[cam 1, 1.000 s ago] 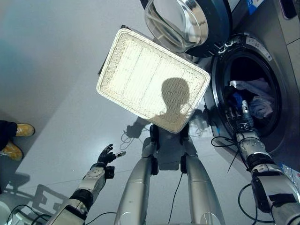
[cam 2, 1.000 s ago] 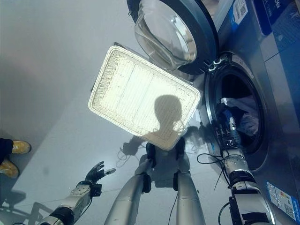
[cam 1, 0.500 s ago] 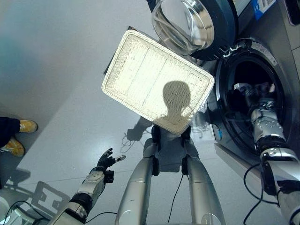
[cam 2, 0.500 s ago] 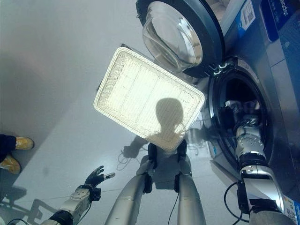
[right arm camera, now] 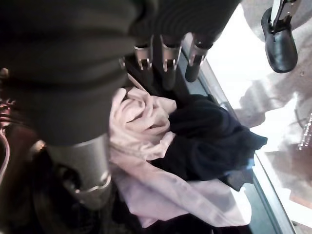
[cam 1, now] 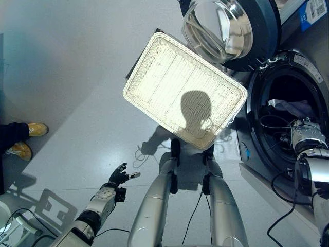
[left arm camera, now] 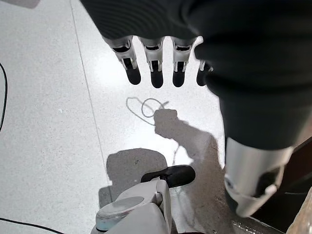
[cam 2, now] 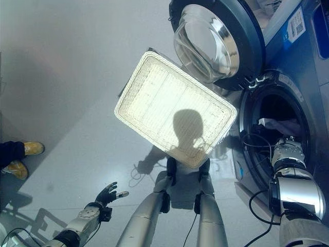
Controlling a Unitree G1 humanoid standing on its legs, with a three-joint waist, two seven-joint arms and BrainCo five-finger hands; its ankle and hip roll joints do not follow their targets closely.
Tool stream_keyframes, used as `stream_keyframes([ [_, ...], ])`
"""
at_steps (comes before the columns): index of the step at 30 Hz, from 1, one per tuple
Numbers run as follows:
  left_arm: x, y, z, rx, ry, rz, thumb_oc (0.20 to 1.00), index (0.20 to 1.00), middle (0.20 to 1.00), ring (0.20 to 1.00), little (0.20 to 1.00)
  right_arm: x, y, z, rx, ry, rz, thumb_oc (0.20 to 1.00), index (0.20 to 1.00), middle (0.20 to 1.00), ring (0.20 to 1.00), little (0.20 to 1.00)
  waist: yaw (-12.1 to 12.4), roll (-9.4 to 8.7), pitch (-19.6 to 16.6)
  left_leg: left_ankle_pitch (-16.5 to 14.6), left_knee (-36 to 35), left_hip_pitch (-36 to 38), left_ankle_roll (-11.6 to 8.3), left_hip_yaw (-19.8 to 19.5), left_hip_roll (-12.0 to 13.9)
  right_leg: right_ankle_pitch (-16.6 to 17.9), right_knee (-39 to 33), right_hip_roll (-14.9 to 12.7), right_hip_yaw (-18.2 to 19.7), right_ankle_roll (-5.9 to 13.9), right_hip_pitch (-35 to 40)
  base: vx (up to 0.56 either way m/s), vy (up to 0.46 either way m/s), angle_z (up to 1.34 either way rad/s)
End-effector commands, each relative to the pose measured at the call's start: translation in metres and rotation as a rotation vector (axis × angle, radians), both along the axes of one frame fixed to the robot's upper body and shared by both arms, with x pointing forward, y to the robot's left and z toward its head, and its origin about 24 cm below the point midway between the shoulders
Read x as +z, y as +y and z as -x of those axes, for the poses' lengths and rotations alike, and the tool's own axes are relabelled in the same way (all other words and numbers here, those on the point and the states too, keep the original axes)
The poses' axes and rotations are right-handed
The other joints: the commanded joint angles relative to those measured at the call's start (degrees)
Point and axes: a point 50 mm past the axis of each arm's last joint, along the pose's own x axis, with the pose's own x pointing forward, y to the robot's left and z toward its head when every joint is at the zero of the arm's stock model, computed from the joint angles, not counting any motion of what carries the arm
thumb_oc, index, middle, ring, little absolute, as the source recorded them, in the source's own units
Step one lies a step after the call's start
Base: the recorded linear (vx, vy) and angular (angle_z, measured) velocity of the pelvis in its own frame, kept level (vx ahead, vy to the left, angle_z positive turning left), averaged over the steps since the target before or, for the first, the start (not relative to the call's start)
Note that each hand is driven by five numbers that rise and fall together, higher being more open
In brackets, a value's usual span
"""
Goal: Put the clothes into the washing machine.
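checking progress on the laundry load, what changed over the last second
The right hand went from the washing machine's drum opening deep into the drum, and its arm now reaches in to the wrist. Its fingers are straight above the pink and dark clothes lying in the drum, holding nothing. The whole view shifted, so the camera moved. The left hand stayed open over the floor; the white basket stayed empty.

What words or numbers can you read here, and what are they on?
No text can be quoted here.
Label on the washer: it has print, but too small to read.
Blue sticker by the washer's opening: too small to read.
There is no writing anywhere else.
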Motion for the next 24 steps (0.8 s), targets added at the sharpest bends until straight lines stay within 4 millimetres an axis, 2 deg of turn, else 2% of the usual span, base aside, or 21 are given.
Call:
stream_keyframes([
  [1, -0.011, 0.000, 0.016, 0.013, 0.053, -0.019, 1.000, 1.000, 1.000, 1.000, 1.000, 0.115, -0.044, 0.048, -0.527, -0.038, 0.607, 1.000, 1.000, 1.000, 1.000, 1.000, 0.1, 4.05, -1.0, -0.2, -3.2, 1.1, -2.78, -1.2, -1.0, -8.5, 10.9, 2.3, -4.1, 1.58, -1.4, 0.00, 0.000, 0.00],
  [3, -0.009, -0.001, 0.015, 0.011, 0.048, -0.014, 1.000, 1.000, 1.000, 1.000, 1.000, 0.141, -0.025, 0.046, -0.603, 0.032, 0.728, 1.000, 1.000, 1.000, 1.000, 1.000, 0.2, 4.25, -1.0, -0.1, -3.0, 0.5, -2.81, -1.2, -1.2, -8.4, 10.9, 2.3, -4.1, 1.59, -1.9, -0.01, 0.041, -0.06],
  [4, -0.009, -0.003, 0.014, 0.002, 0.045, -0.008, 1.000, 1.000, 1.000, 1.000, 1.000, 0.156, -0.010, 0.040, -0.636, 0.096, 0.738, 1.000, 1.000, 1.000, 1.000, 1.000, 0.3, 4.80, -1.0, 0.0, -2.8, -0.2, -2.86, -1.1, -1.4, -8.5, 11.0, 2.2, -4.1, 1.58, -2.7, -0.04, 0.056, -0.06],
  [5, -0.008, -0.003, 0.013, 0.001, 0.042, -0.007, 1.000, 1.000, 1.000, 1.000, 1.000, 0.157, -0.009, 0.039, -0.628, 0.112, 0.722, 1.000, 1.000, 1.000, 1.000, 1.000, 0.3, 4.92, -1.0, 0.3, -2.8, -0.6, -2.85, -1.1, -1.4, -8.1, 10.9, 2.3, -4.1, 1.50, -3.1, -0.02, 0.076, -0.08],
  [6, -0.010, -0.003, 0.014, -0.006, 0.048, -0.002, 1.000, 1.000, 1.000, 1.000, 1.000, 0.140, -0.019, 0.033, -0.508, 0.213, 0.618, 1.000, 1.000, 1.000, 1.000, 1.000, 0.4, 5.25, -1.0, 0.0, -3.0, -0.4, -2.87, -1.1, -1.5, -8.7, 10.9, 2.1, -4.1, 1.62, -3.0, -0.01, 0.040, -0.03],
  [8, -0.010, -0.003, 0.014, -0.008, 0.049, -0.002, 1.000, 1.000, 1.000, 1.000, 1.000, 0.134, -0.023, 0.031, -0.455, 0.236, 0.597, 1.000, 1.000, 1.000, 1.000, 1.000, 0.4, 5.29, -1.0, -0.1, -3.1, -0.3, -2.87, -1.1, -1.5, -8.7, 10.9, 2.0, -4.1, 1.64, -3.0, 0.01, 0.016, -0.04],
  [9, -0.008, -0.001, 0.012, -0.025, 0.045, -0.003, 1.000, 1.000, 1.000, 1.000, 1.000, 0.068, -0.036, 0.018, -0.008, 0.390, 0.438, 1.000, 1.000, 1.000, 1.000, 1.000, 0.9, 5.46, -1.0, 0.4, -3.8, -0.6, -2.44, -1.2, -1.7, -7.7, 9.5, 1.8, -4.2, 1.60, -3.1, 0.00, 0.000, 0.00],
  [10, -0.008, -0.001, 0.012, -0.025, 0.045, -0.003, 1.000, 1.000, 1.000, 1.000, 1.000, 0.068, -0.036, 0.018, -0.008, 0.390, 0.438, 1.000, 1.000, 1.000, 1.000, 1.000, 0.9, 5.46, -1.0, 0.4, -3.8, -0.6, -2.44, -1.2, -1.7, -7.7, 9.5, 1.8, -4.2, 1.60, -3.1, -0.02, -0.006, 0.07],
  [12, -0.005, 0.004, 0.010, -0.037, 0.038, -0.001, 1.000, 1.000, 1.000, 1.000, 1.000, 0.036, -0.026, 0.010, 0.264, 0.457, 0.401, 1.000, 1.000, 1.000, 1.000, 1.000, 1.3, 5.43, -1.0, 0.7, -4.2, -0.7, -2.32, -0.9, -1.7, -7.0, 8.5, 1.7, -4.3, 1.50, -3.1, -0.02, -0.008, 0.08],
  [14, -0.004, 0.006, 0.009, -0.039, 0.034, 0.001, 1.000, 1.000, 1.000, 1.000, 1.000, 0.011, -0.024, 0.016, 0.382, 0.657, 0.498, 1.000, 1.000, 1.000, 1.000, 1.000, 1.3, 5.02, -1.0, 0.8, -4.3, -0.8, -2.40, -0.7, -1.5, -6.5, 8.1, 1.7, -4.5, 1.59, -3.1, -0.03, -0.023, 0.06],
  [15, -0.004, 0.004, 0.007, -0.043, 0.022, 0.002, 1.000, 1.000, 1.000, 1.000, 1.000, -0.011, -0.021, 0.024, 0.480, 0.958, 0.637, 1.000, 1.000, 1.000, 1.000, 1.000, 1.1, 4.72, -1.0, 1.0, -4.6, -1.1, -2.29, -0.4, -1.5, -5.6, 7.4, 1.7, -4.5, 1.75, -3.4, 0.00, 0.000, 0.00],
  [17, -0.004, 0.003, 0.007, -0.044, 0.021, 0.002, 1.000, 1.000, 1.000, 1.000, 1.000, -0.012, -0.021, 0.025, 0.481, 0.975, 0.645, 1.000, 1.000, 1.000, 1.000, 1.000, 1.1, 4.71, -1.0, 1.1, -4.6, -1.1, -2.29, -0.4, -1.5, -5.6, 7.3, 1.7, -4.5, 1.77, -3.4, -0.01, -0.008, -0.02],
  [19, -0.003, -0.001, 0.004, -0.055, 0.008, 0.000, 1.000, 1.000, 1.000, 1.000, 1.000, -0.023, -0.026, 0.036, 0.563, 1.269, 0.793, 1.000, 1.000, 1.000, 1.000, 1.000, 0.9, 4.80, -1.0, 1.1, -4.9, -1.3, -2.36, 0.0, -1.6, -4.5, 6.0, 1.2, -4.7, 2.25, -3.6, -0.05, 0.004, 0.00],
  [20, -0.003, -0.002, 0.004, -0.059, 0.002, -0.005, 1.000, 1.000, 1.000, 1.000, 1.000, -0.021, -0.032, 0.042, 0.602, 1.481, 0.927, 1.000, 1.000, 1.000, 1.000, 1.000, 0.8, 4.90, -1.0, 1.0, -5.2, -1.3, -2.40, 0.3, -1.7, -3.5, 4.5, 0.7, -4.9, 2.80, -3.6, -0.06, 0.019, 0.02],
  [23, -0.002, -0.001, 0.004, -0.059, 0.001, -0.007, 1.000, 1.000, 1.000, 1.000, 1.000, -0.019, -0.034, 0.044, 0.605, 1.551, 0.970, 1.000, 1.000, 1.000, 1.000, 1.000, 0.8, 4.91, -1.0, 1.0, -5.3, -1.3, -2.41, 0.4, -1.8, -3.0, 3.9, 0.4, -4.9, 3.05, -3.7, -0.03, 0.016, 0.00],
  [24, 0.000, 0.004, 0.004, -0.056, 0.002, -0.012, 1.000, 1.000, 1.000, 1.000, 1.000, -0.014, -0.039, 0.048, 0.638, 1.735, 1.054, 1.000, 1.000, 1.000, 1.000, 1.000, 0.7, 4.71, -1.0, 0.9, -5.7, -1.2, -2.52, 0.7, -1.8, -2.0, 2.4, 0.0, -5.0, 3.58, -3.5, -0.06, 0.050, -0.01],
])
